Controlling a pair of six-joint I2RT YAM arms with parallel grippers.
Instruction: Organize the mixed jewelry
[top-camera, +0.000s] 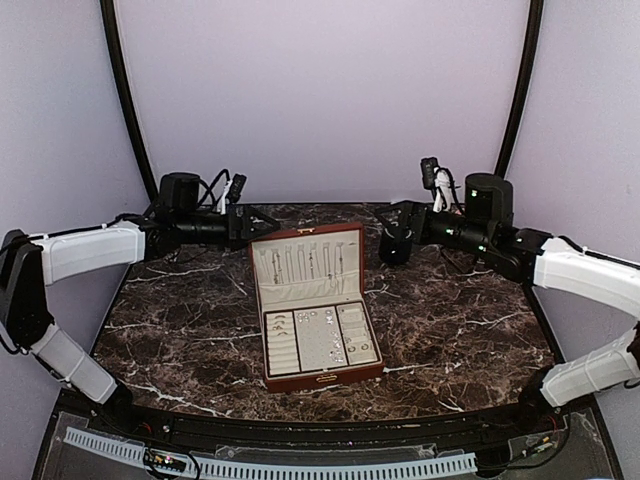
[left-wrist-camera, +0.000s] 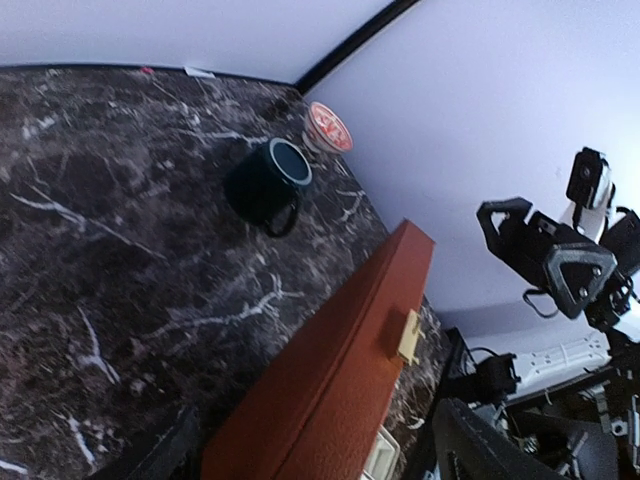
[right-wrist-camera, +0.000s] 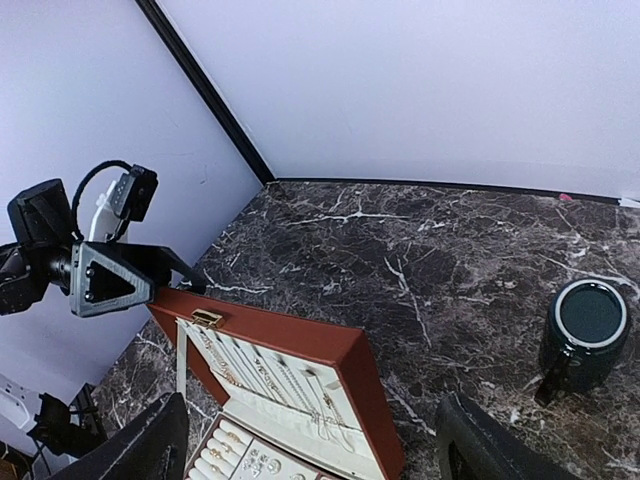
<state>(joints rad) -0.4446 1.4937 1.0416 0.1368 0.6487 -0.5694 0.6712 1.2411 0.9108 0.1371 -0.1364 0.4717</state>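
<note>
The reddish-brown box (top-camera: 318, 378) stands open mid-table. Tiny silvery jewelry (top-camera: 325, 330) lies in its cream compartments, and thin chains (top-camera: 312, 262) hang in the raised lid. In the right wrist view the chains (right-wrist-camera: 300, 385) and rings (right-wrist-camera: 222, 455) show in the lining. My left gripper (top-camera: 262, 222) hovers open and empty behind the lid's left corner. In the left wrist view the left gripper (left-wrist-camera: 320, 455) sits over the lid's back (left-wrist-camera: 330, 370). My right gripper (top-camera: 395, 245) is open and empty to the right of the lid. In the right wrist view the right gripper (right-wrist-camera: 310, 455) points across the table.
A dark green mug (left-wrist-camera: 268, 185) stands upright near the back wall, with a small pink patterned bowl (left-wrist-camera: 327, 125) behind it. The mug also shows in the right wrist view (right-wrist-camera: 585, 340). The dark marble table (top-camera: 460, 320) extends to both sides of the box.
</note>
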